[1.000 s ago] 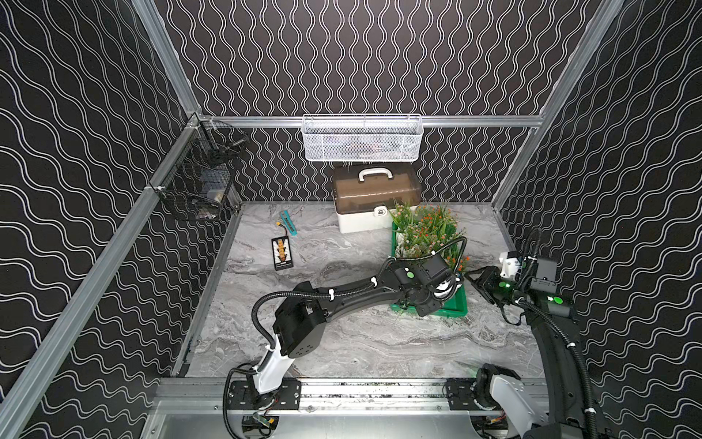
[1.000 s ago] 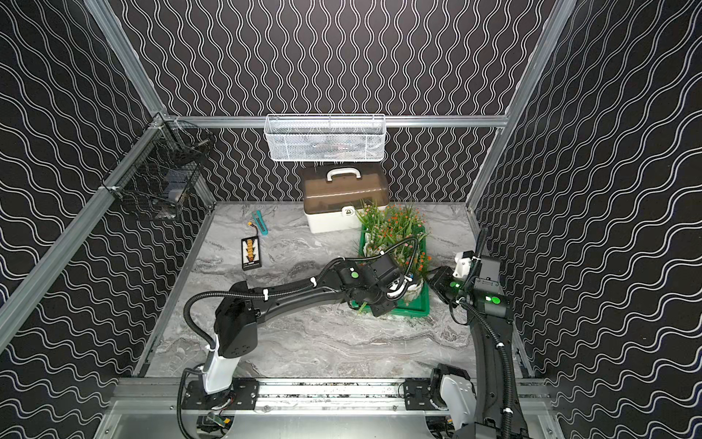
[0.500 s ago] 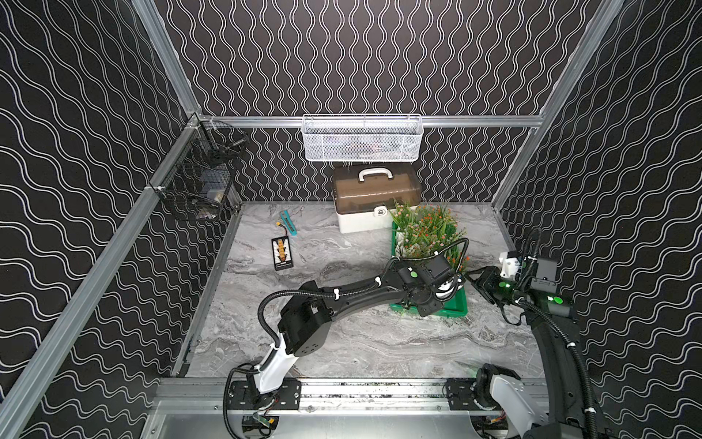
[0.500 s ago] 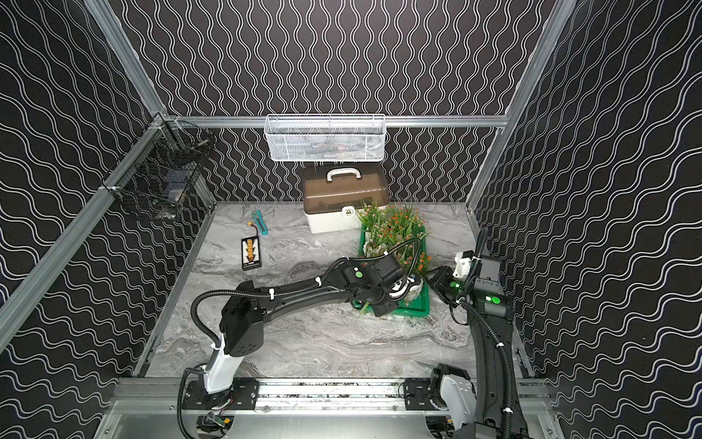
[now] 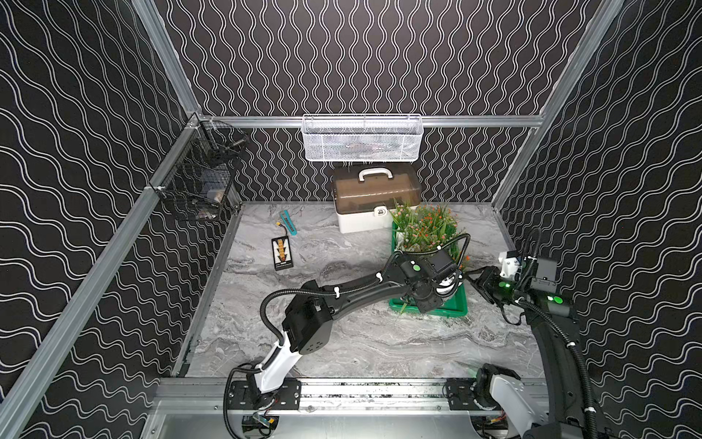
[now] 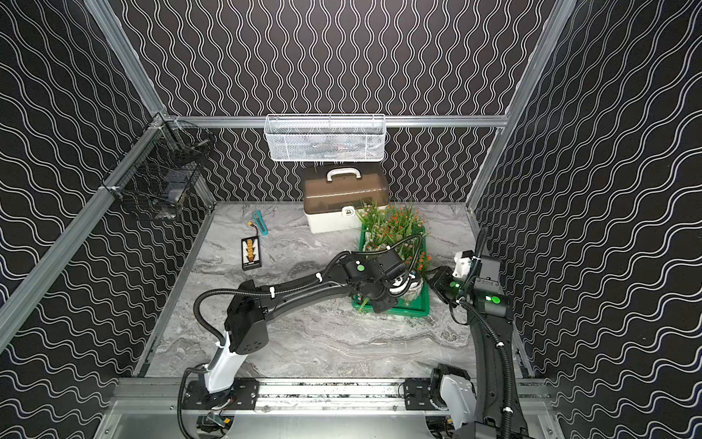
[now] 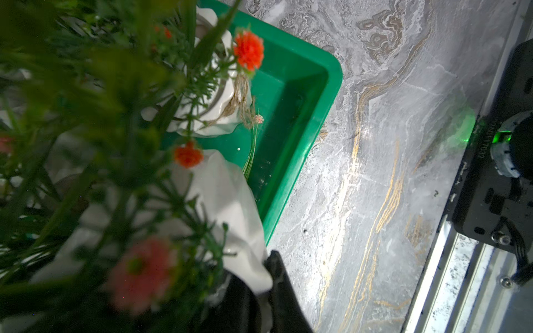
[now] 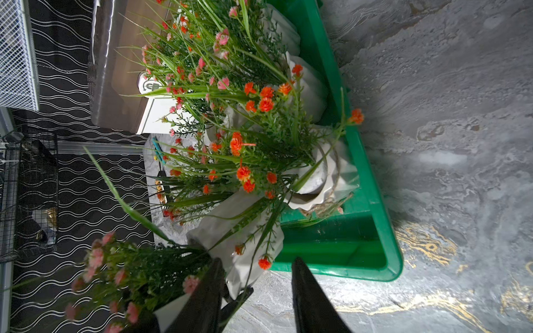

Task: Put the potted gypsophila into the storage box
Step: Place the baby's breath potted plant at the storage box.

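Observation:
The storage box [image 5: 452,312] is a green tray at the right of the table, and several potted gypsophila [image 5: 421,228] stand in its far part. My left gripper [image 7: 266,278] is shut on the rim of one more potted gypsophila [image 7: 230,201], a white ribbed pot held tilted over the box's near end [image 6: 402,312]. This held pot [image 8: 245,230] shows in the right wrist view with the box rim [image 8: 375,201] behind it. My right gripper [image 8: 256,271] stands open just outside the box's right side, nothing between its fingers.
A white case with a brown lid [image 5: 374,197] stands behind the box, under a white mesh basket [image 5: 361,138] on the back wall. A black wire basket [image 5: 201,186] hangs at the left. A black card [image 5: 282,254] and a teal tool [image 5: 288,221] lie on the left.
The left arm's elbow has shifted slightly to the right, while its gripper and the held pot stay over the box's near end. The right arm has not moved.

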Controlling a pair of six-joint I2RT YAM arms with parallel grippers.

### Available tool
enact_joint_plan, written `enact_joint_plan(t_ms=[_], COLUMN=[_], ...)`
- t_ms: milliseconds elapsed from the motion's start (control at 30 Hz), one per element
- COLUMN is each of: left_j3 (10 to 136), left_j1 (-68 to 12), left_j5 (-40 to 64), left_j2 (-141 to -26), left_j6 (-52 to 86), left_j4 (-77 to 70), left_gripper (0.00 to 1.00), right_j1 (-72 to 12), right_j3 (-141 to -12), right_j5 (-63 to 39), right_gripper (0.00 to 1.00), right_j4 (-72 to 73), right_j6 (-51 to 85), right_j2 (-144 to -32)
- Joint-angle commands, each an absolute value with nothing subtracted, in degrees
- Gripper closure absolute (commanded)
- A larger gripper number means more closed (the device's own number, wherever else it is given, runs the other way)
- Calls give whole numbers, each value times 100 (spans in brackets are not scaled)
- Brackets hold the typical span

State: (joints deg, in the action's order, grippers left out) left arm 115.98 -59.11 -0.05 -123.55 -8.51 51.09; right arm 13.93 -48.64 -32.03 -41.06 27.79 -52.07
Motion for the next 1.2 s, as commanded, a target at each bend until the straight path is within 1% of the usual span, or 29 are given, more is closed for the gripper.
enact_joint_plan(t_ms=[0,267,500,767,1000,1167], left_j3=[11774,12251,12423,12501,13120,13489], left_j1=[-5880,-5880,-5886,-5961,-5957,-5941], left_j5=[-268,-97,413,633,449,-52], left_j2=[-12424,-12570,-12605,-12559,-13096,-13499], left_j6=[-1182,-1387,-1472,-1433,-1501,-1521], left_j4=[5388,5884,6073,6199,6690,6920], left_gripper=[100,100,100,100,100,100], right_j1=[1395,1397,1395,1397,1391,1397], right_j3=[-4880,-4896,-4913,-4922,-4922,-4926], right_j5=[-3261,-3283,-3305,-3331,-3330,-3307], right_gripper=[59,59,59,59,59,59], right_j4=[-3955,-3955,-3937,-3910,-3929,-3946], right_j6=[2733,2716,2698,2690,2687,2681], right_j2=[-5203,-5242,-5292,-5317,-5300,-5282])
